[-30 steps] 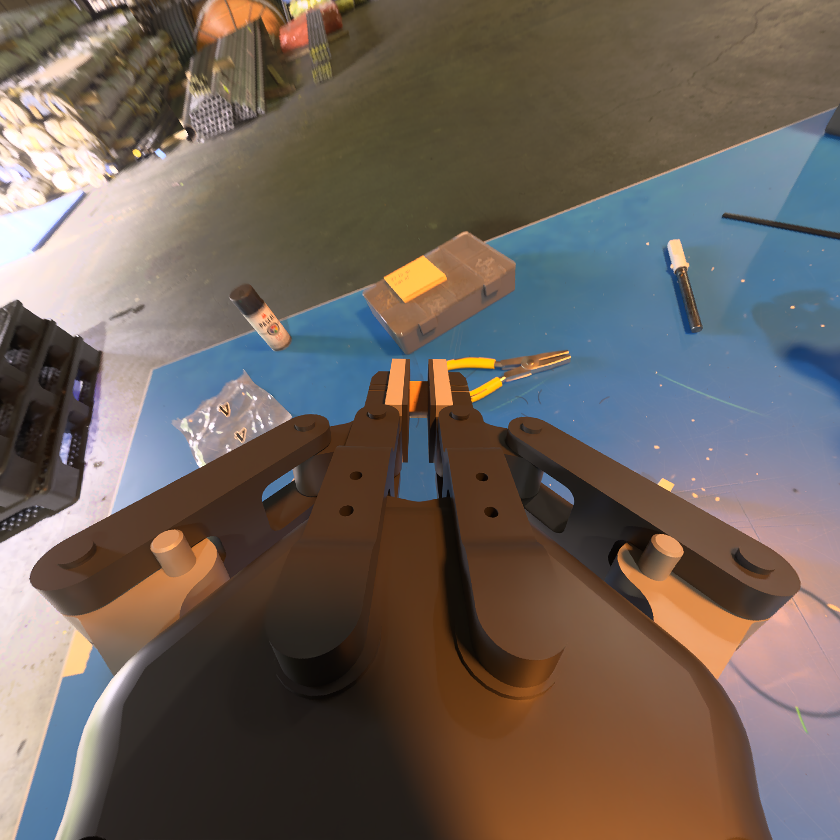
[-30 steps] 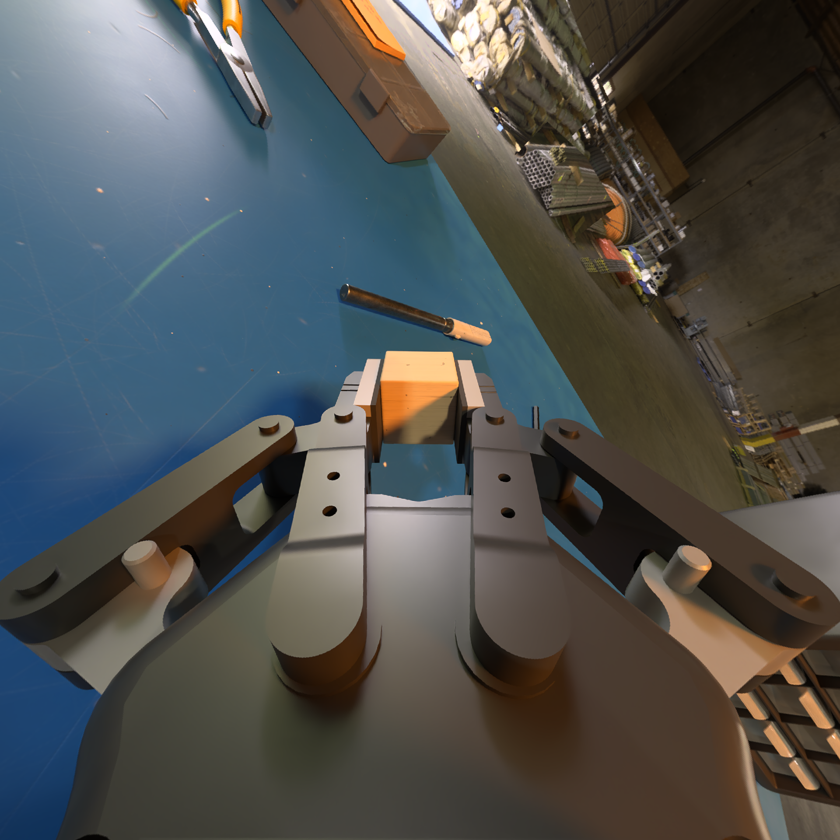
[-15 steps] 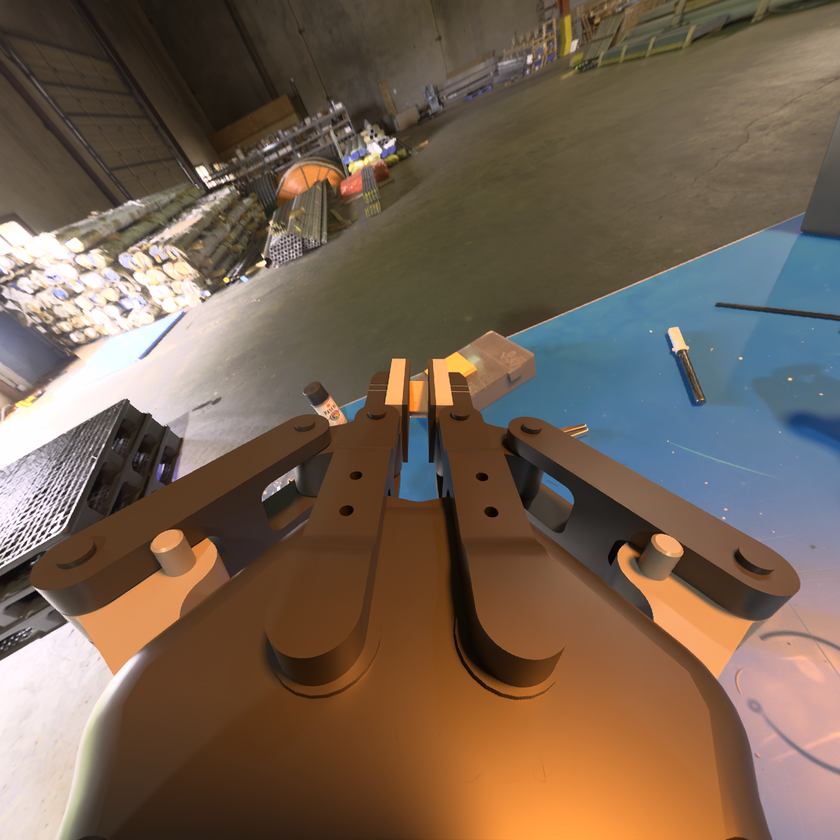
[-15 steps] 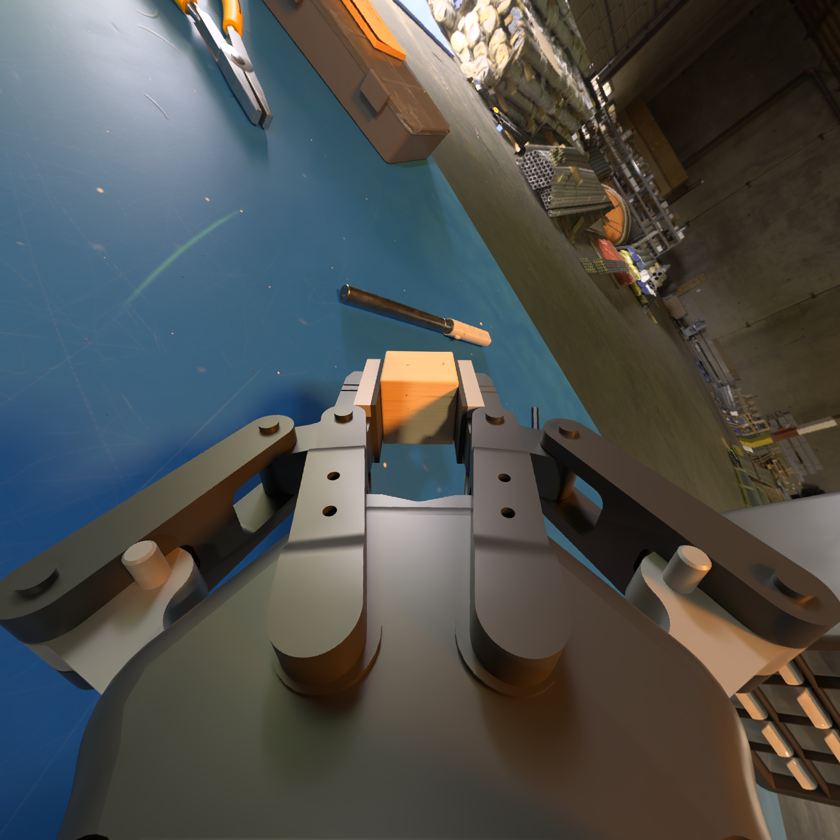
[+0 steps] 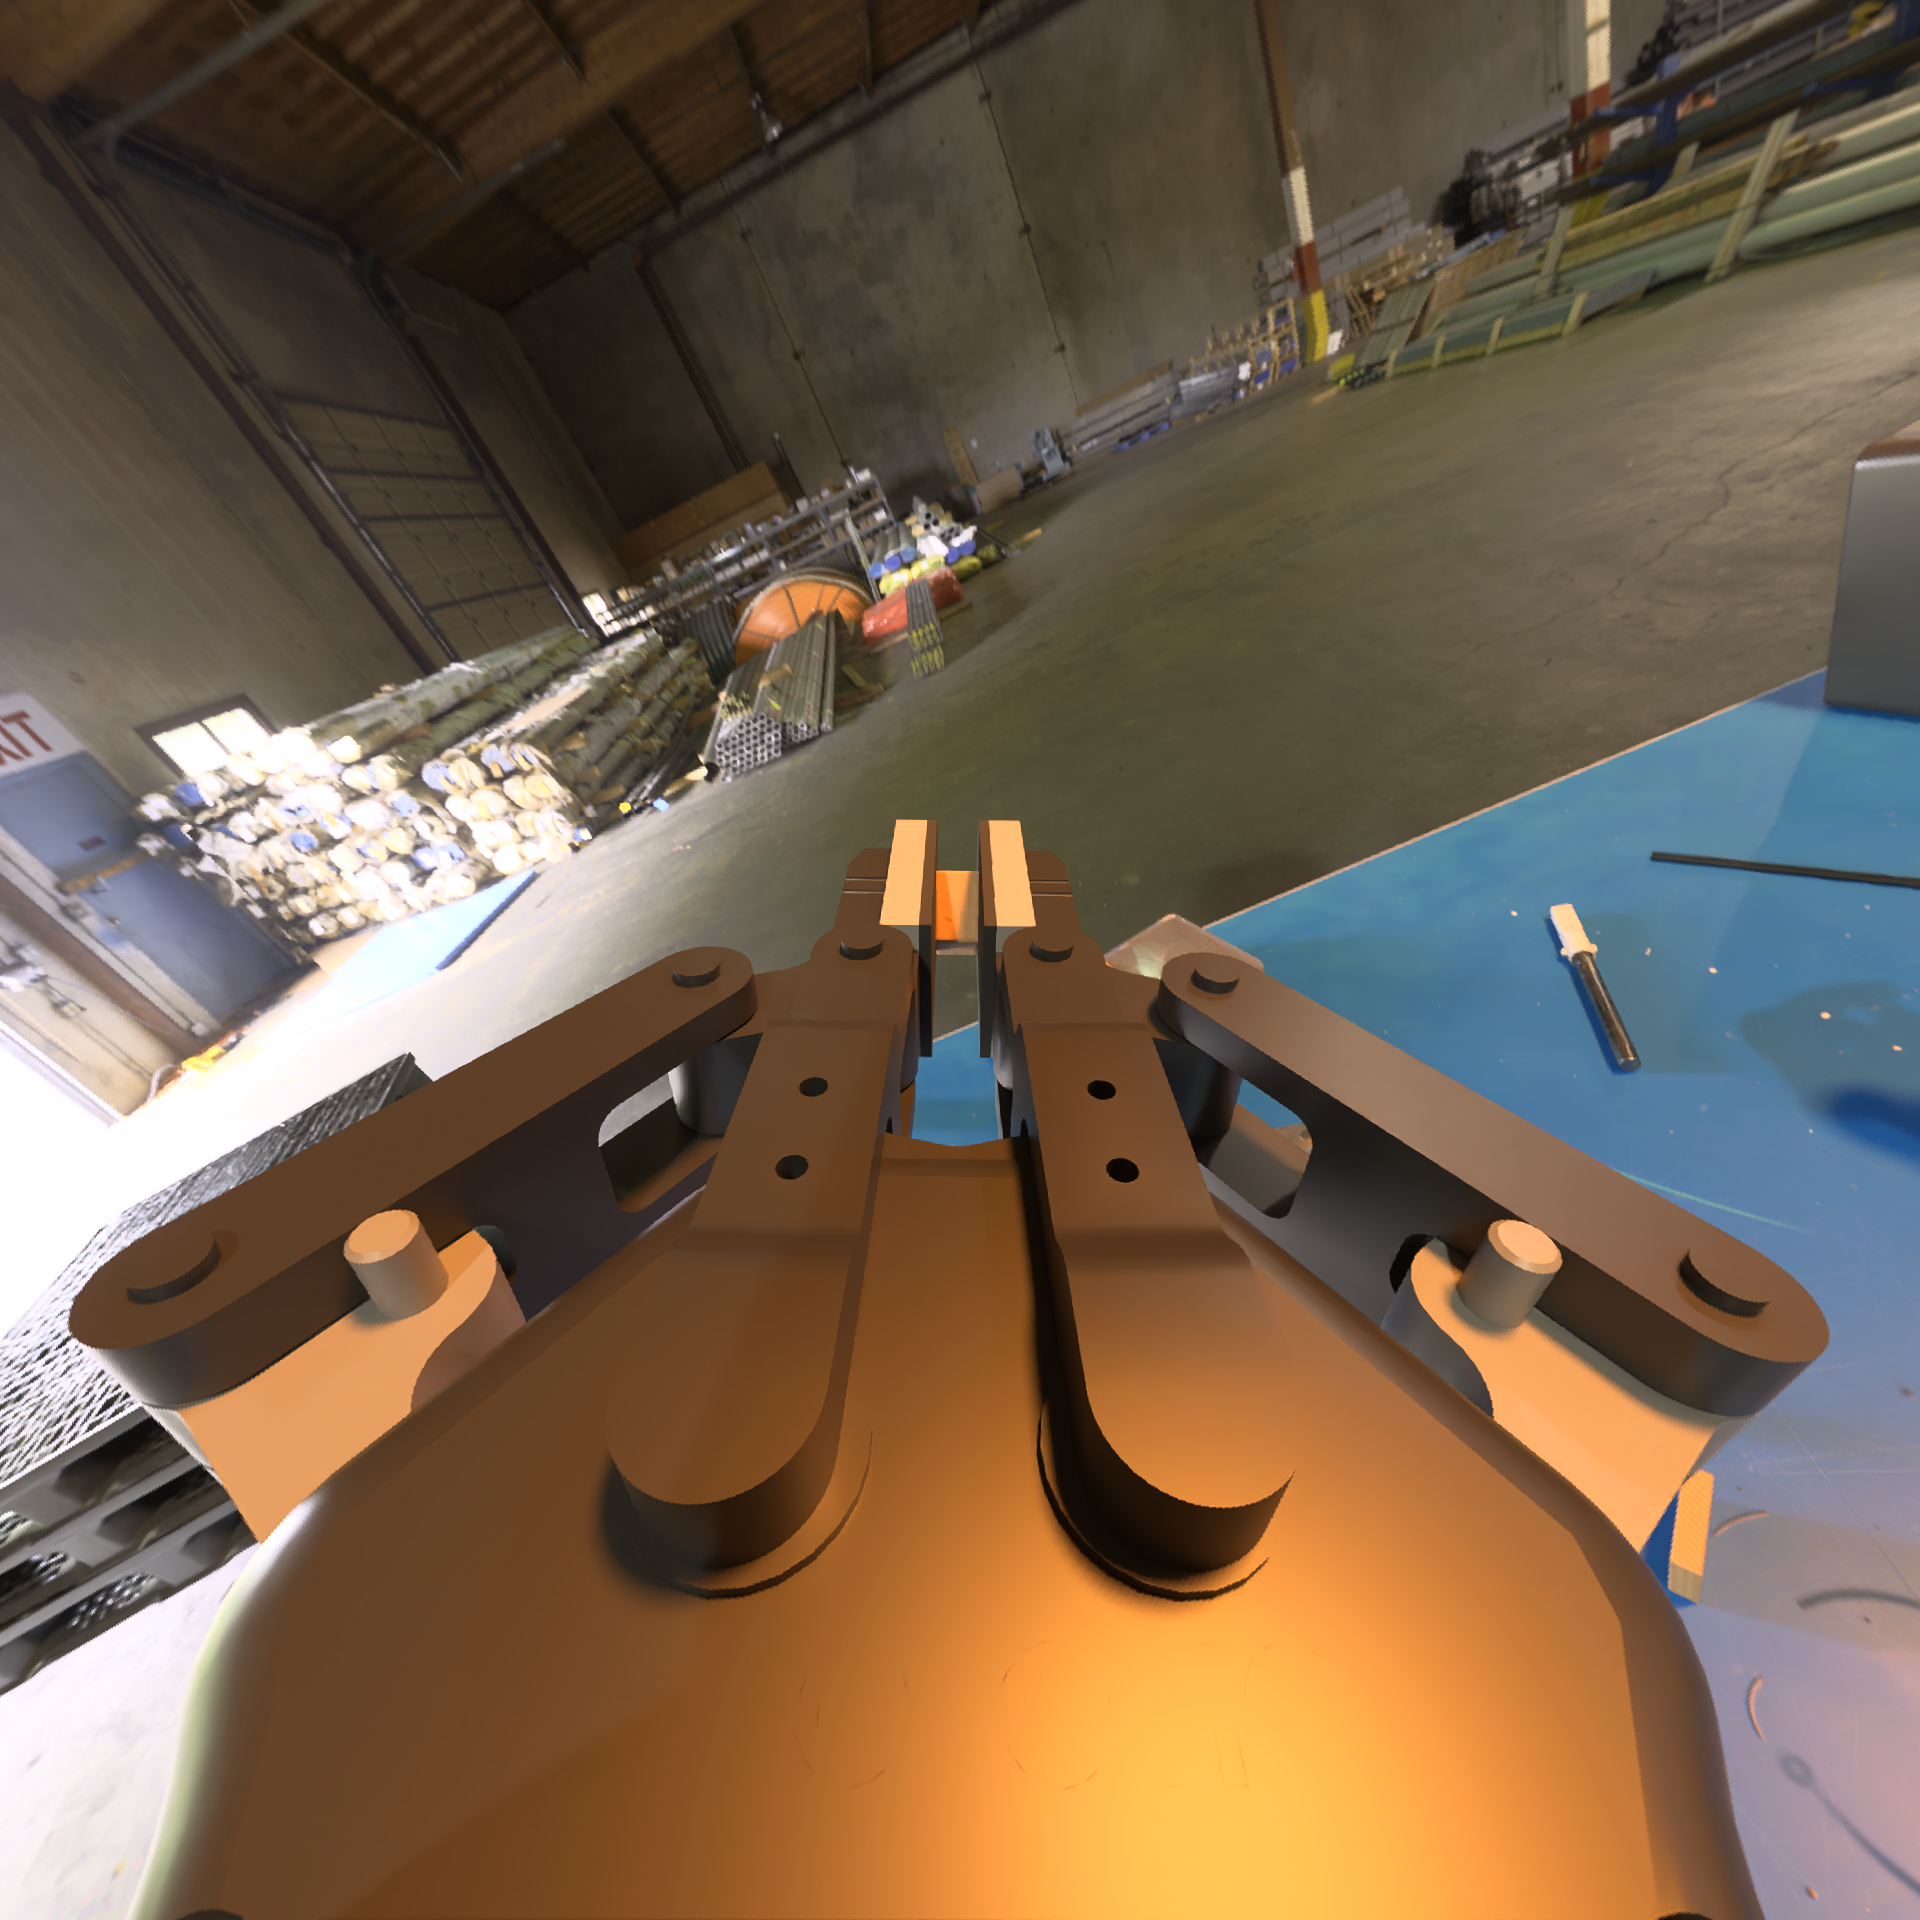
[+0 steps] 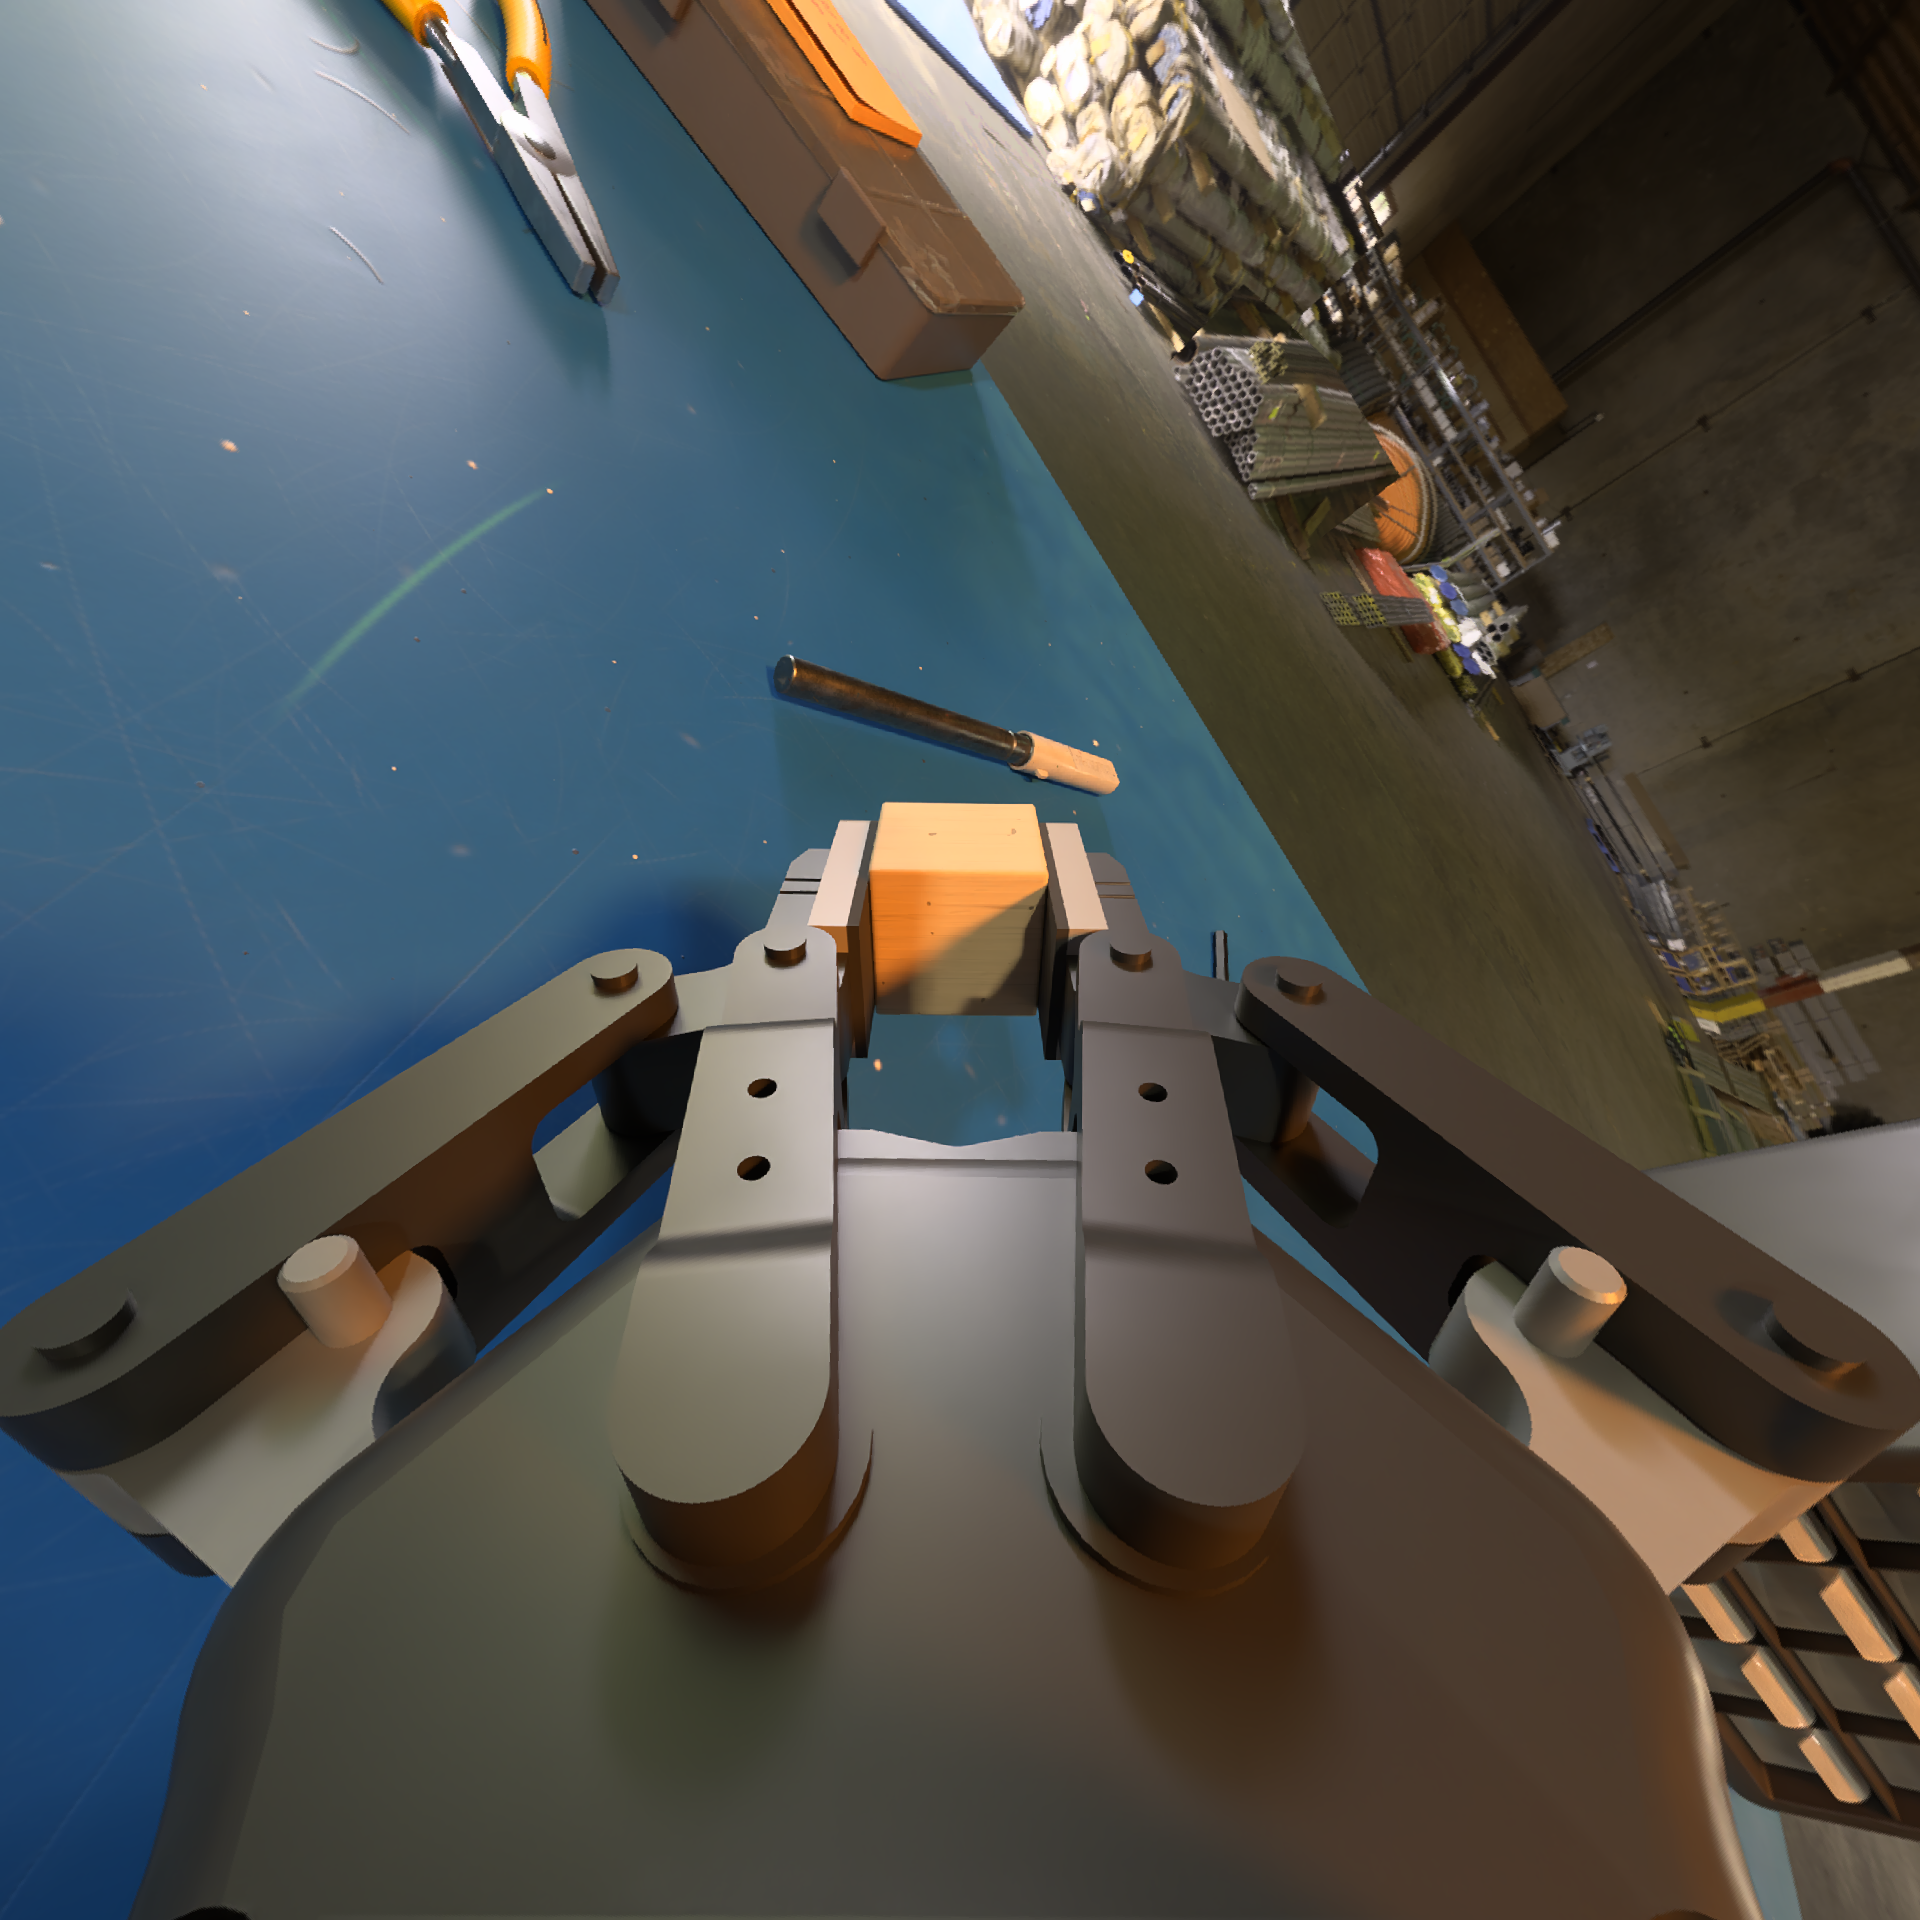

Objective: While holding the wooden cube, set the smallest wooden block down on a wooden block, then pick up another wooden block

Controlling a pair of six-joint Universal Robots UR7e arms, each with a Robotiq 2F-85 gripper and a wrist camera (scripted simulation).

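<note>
The right gripper (image 6: 956, 883) has its jaws clamped on the wooden cube (image 6: 956, 899), held above the blue desk (image 6: 312, 623) near a black marker (image 6: 940, 724). The left gripper (image 5: 956, 873) points out over the desk edge toward the warehouse floor, jaws nearly together on what looks like the small wooden block (image 5: 954, 907), mostly hidden between them.
</note>
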